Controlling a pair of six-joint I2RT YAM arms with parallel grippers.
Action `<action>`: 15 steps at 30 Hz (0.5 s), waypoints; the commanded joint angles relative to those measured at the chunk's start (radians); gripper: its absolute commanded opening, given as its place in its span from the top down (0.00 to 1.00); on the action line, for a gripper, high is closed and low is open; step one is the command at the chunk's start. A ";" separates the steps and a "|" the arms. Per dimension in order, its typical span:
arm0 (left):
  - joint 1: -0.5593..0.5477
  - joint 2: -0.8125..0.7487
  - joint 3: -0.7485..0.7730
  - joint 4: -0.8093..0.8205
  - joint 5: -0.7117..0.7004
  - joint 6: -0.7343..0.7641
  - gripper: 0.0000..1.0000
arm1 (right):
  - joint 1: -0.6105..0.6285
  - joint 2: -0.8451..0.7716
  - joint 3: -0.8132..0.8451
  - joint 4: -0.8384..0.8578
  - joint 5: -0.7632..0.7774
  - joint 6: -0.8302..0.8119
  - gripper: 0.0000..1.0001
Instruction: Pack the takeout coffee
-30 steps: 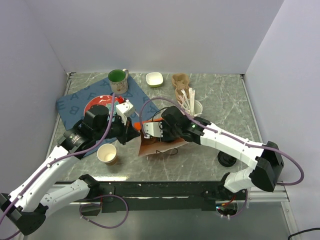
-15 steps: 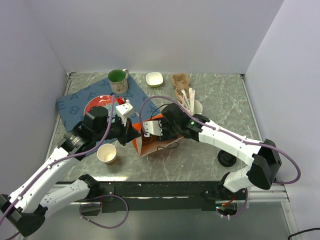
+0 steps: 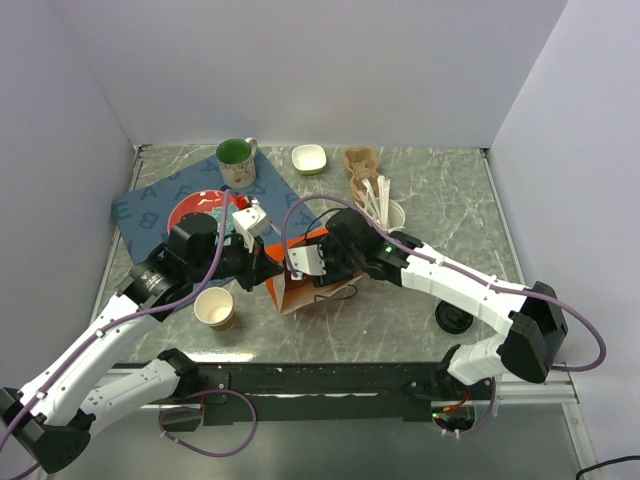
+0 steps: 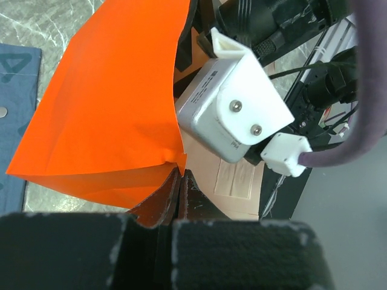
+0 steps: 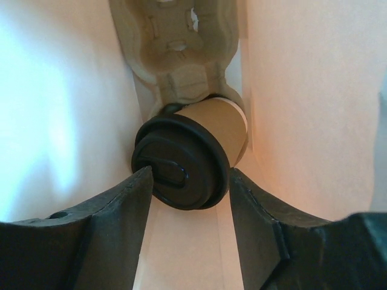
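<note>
Inside the orange bag (image 4: 109, 103), the coffee cup (image 5: 196, 148) rests against a cardboard tray (image 5: 175, 36), the right gripper (image 5: 188, 176) spread around its lid, the left gripper (image 4: 180, 182) pinching the bag's edge.

Left arm (image 3: 95, 342) and right arm (image 3: 470, 290): white links, black joints, purple cables (image 4: 370, 72). Wrist camera block (image 4: 208, 118) silver, white bracket, two screws. Right gripper (image 5: 188, 181) fingers (image 5: 103, 229) matte black.
</note>
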 commanded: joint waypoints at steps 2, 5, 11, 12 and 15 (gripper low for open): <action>0.001 -0.014 -0.006 0.037 0.016 -0.007 0.99 | -0.019 -0.024 -0.010 0.017 -0.042 -0.010 0.39; 0.001 -0.020 -0.010 0.042 0.013 -0.009 0.99 | -0.026 -0.015 -0.014 0.030 -0.046 0.007 0.38; 0.001 -0.024 -0.021 0.063 0.030 -0.011 0.99 | -0.039 0.032 0.003 0.016 -0.043 0.008 0.32; 0.001 -0.024 -0.023 0.068 0.030 -0.015 0.99 | -0.039 0.034 0.003 0.024 -0.034 0.007 0.32; 0.001 -0.024 -0.024 0.072 0.033 -0.017 0.99 | -0.042 0.060 0.016 0.020 -0.026 -0.004 0.28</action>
